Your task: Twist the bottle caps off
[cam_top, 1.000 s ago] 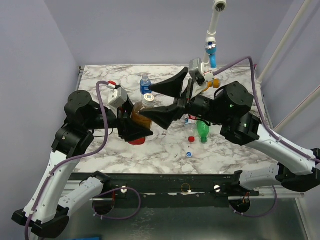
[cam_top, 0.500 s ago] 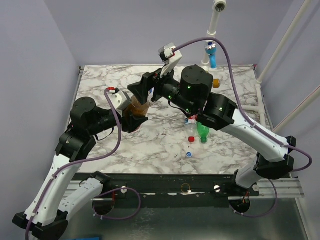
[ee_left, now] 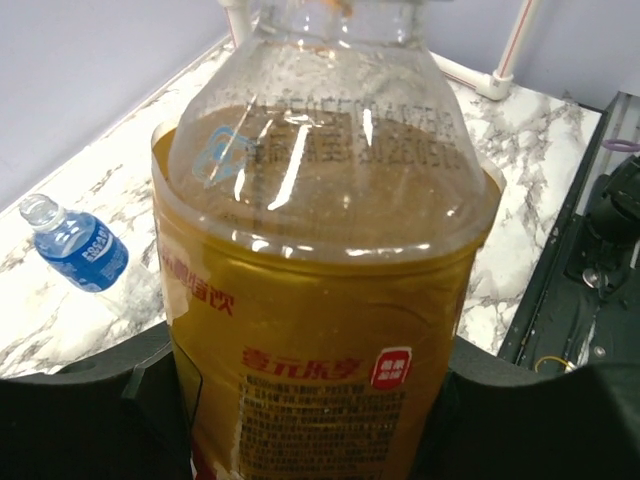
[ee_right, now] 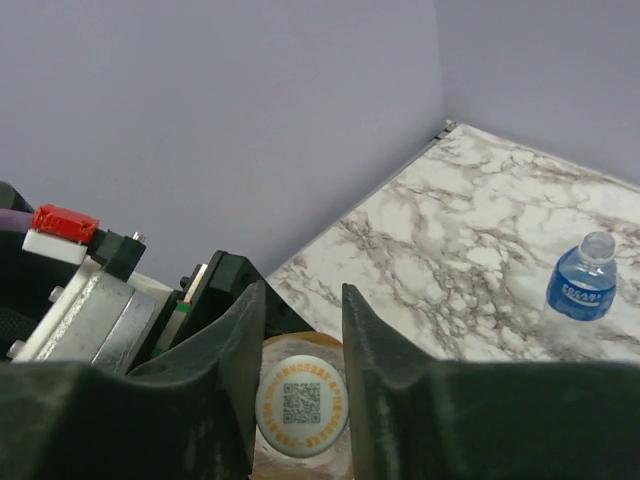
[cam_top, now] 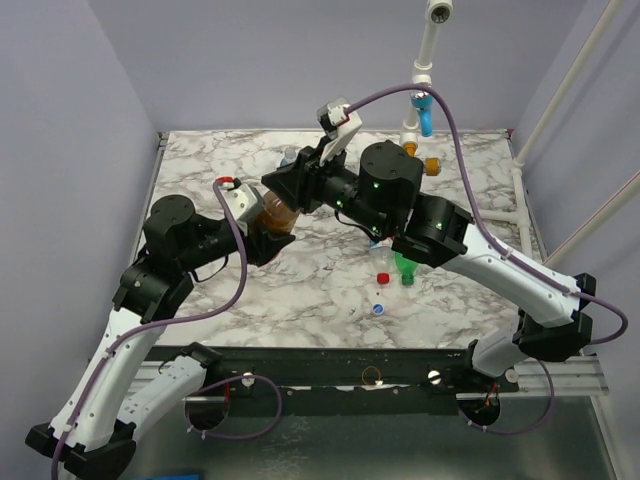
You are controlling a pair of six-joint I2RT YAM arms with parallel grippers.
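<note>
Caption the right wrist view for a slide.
Right tool grips the white QR-coded cap; a blue-labelled bottle stands beyond.

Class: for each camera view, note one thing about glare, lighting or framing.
Left wrist: the amber bottle fills the frame, neck cropped, white glare streaks on its clear shoulder. Right wrist: the gripper fingers are dark and featureless; the white cap between them is bright and sharp. Top external: even light, faint shadows on the marble table.
</note>
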